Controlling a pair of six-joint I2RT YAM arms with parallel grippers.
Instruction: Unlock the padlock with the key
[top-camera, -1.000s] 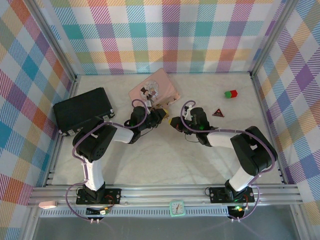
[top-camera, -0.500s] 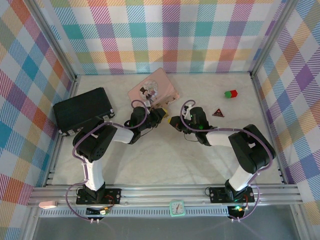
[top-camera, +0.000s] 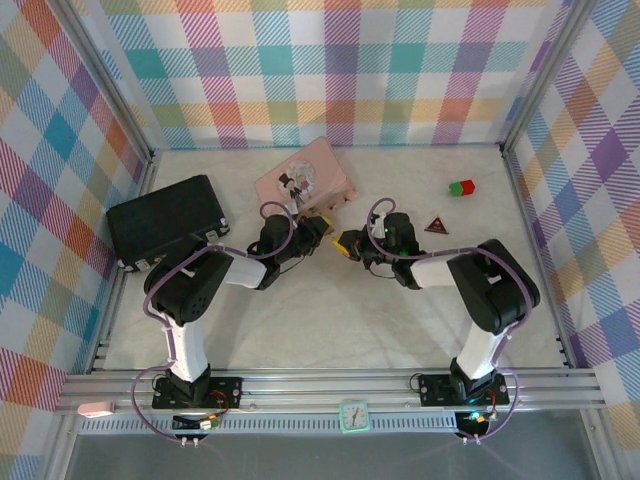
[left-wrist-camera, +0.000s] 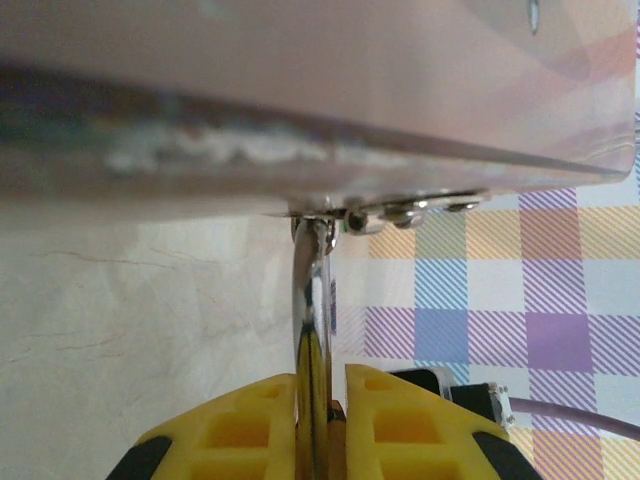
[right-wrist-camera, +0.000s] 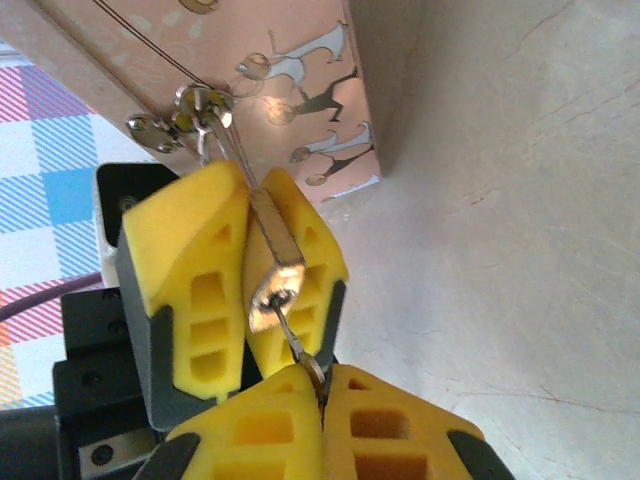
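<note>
The brass padlock hangs by its silver shackle from the hasp of the pink tin. My left gripper is shut on the padlock, with a yellow finger on each side of the body. The thin grey key sticks into the padlock's underside. My right gripper is shut on the key's head, just to the right of the padlock. In the top view the left gripper and right gripper meet tip to tip at the near corner of the pink tin.
A black case lies at the left, close to the left arm. A red-and-green block and a dark red triangle lie to the right of the right gripper. Plaid walls close in three sides.
The right arm's forearm has swung up and left, and its wrist has turned at the key so more yellow finger shows. The left arm has stayed still.
</note>
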